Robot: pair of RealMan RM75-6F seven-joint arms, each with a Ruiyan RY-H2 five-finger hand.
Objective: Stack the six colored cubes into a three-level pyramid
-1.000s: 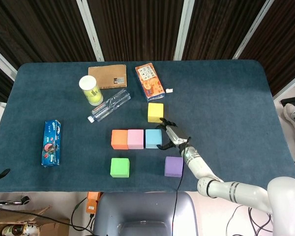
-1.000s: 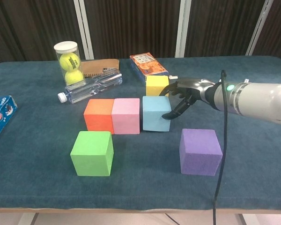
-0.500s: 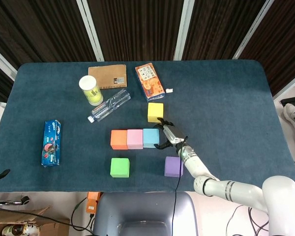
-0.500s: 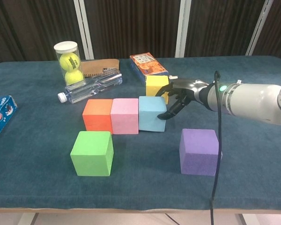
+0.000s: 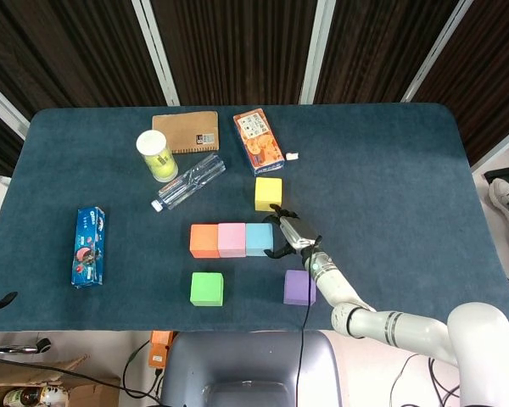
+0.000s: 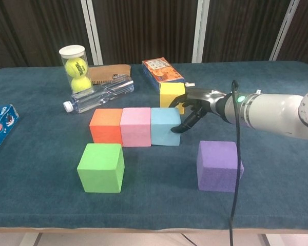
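Orange (image 5: 205,240), pink (image 5: 232,239) and blue (image 5: 259,238) cubes stand side by side in a tight row near the table's middle. My right hand (image 6: 195,105) is beside the blue cube (image 6: 165,126), fingers spread, fingertips touching its right face and holding nothing. The yellow cube (image 6: 172,94) sits just behind the hand. In front of the row, the green cube (image 6: 101,167) lies at the left and the purple cube (image 6: 218,165) at the right, below my forearm. My left hand just shows at the left edge of the head view.
A tennis ball tube (image 6: 74,69), a water bottle (image 6: 100,96), a brown notebook (image 5: 187,132) and an orange box (image 5: 258,140) line the back. A blue snack pack (image 5: 89,247) lies at the far left. A small white scrap (image 5: 293,155) sits near the orange box.
My right hand has slid left, pushing the blue cube against the pink one. The gap in the row has closed and the whole row has shifted slightly left.
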